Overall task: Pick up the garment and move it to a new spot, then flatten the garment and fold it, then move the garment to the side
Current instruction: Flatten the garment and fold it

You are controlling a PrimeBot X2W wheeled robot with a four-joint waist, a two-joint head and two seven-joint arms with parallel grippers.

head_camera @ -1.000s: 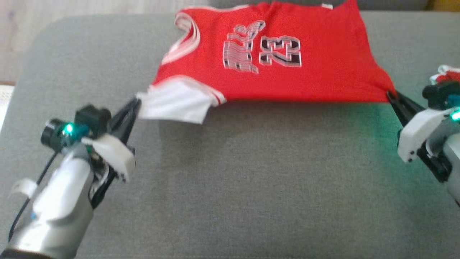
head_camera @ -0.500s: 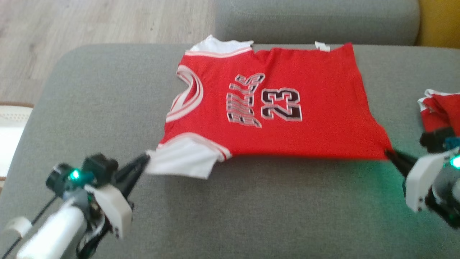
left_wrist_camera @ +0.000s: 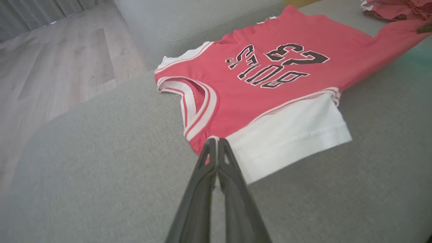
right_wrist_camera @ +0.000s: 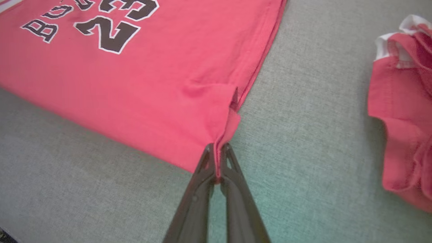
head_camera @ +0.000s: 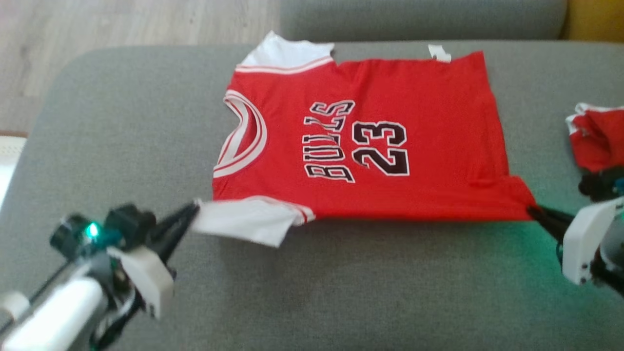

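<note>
Now the red Bulls jersey (head_camera: pixel 370 146) lies spread on the grey sofa cushion (head_camera: pixel 341 292), its near corners pinched tight in the jaws of the left gripper (head_camera: pixel 194 211) and right gripper (head_camera: pixel 532 210), so uneven pulling could slip a thin edge free.

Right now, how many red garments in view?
2. The jersey lies spread on the cushion, near corners pinched by the left end effector and right end effector. A second red garment is bunched at the right, partly cropped; more may be hidden.
</note>
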